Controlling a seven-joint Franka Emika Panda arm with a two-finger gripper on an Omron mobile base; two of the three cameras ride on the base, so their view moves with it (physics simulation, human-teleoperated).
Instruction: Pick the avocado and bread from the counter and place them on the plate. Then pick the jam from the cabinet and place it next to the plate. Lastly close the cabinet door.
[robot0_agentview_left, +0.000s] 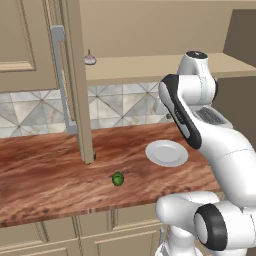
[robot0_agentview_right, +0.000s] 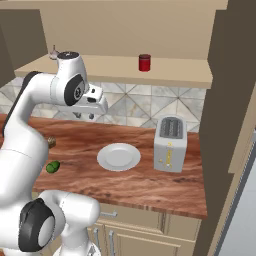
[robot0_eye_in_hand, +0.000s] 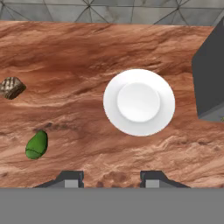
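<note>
We see the fingers (robot0_eye_in_hand: 112, 179) spread wide and empty, hovering high over the desk (robot0_eye_in_hand: 87, 57). The plate (robot0_eye_in_hand: 139, 102) lies just beyond them; the avocado (robot0_eye_in_hand: 36, 145) lies well to their left, with the bread (robot0_eye_in_hand: 12, 87) farther back. The jam (robot0_agentview_right: 144, 62) stands on the cabinet (robot0_agentview_right: 165, 75) shelf.
</note>
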